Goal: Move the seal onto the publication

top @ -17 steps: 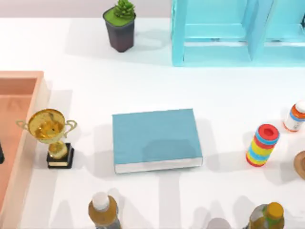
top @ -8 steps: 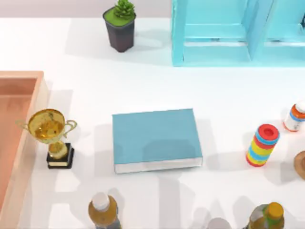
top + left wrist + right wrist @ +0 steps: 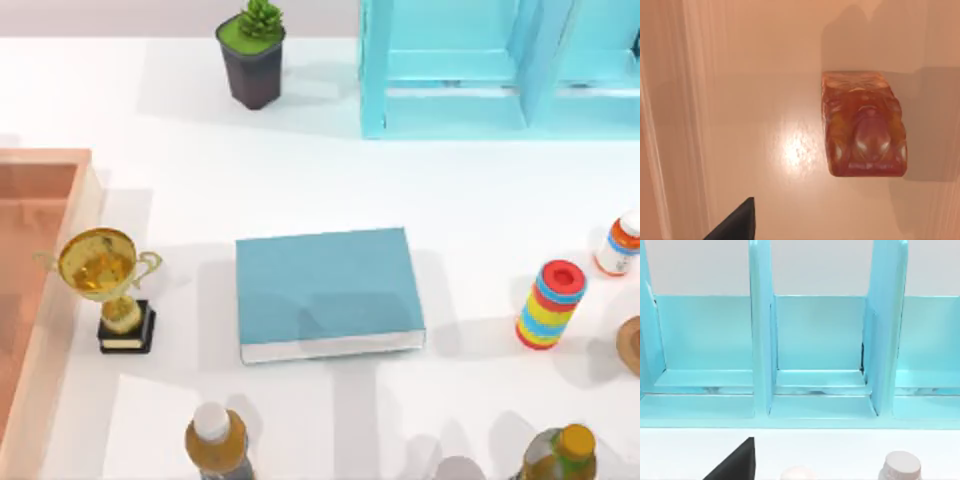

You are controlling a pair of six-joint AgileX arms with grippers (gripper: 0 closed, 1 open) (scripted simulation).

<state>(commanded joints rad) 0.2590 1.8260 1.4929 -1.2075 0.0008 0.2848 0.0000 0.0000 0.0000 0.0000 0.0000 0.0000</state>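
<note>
The seal [image 3: 863, 131], a red-brown and orange block with a rounded top, stands on the floor of the peach wooden tray [image 3: 755, 75] in the left wrist view. It is seen from above, apart from the tray wall. A dark corner of my left gripper [image 3: 735, 227] shows at the picture's edge, above the tray floor and short of the seal. The publication [image 3: 325, 285], a flat teal book with white page edges, lies in the middle of the table in the top view, with nothing on it. A dark corner of my right gripper [image 3: 735, 465] faces the shelf.
The tray [image 3: 45, 157] runs along the table's left edge, with a gold trophy [image 3: 108, 285] between it and the book. At the back are a potted plant [image 3: 252, 55] and a light-blue shelf unit [image 3: 470, 70]. A striped ring stack [image 3: 550, 303] and amber bottles [image 3: 215, 440] stand right and front.
A dark bit of my left arm at the top view's left edge over the tray one second ago has left the frame. The book and the other things have not moved.
</note>
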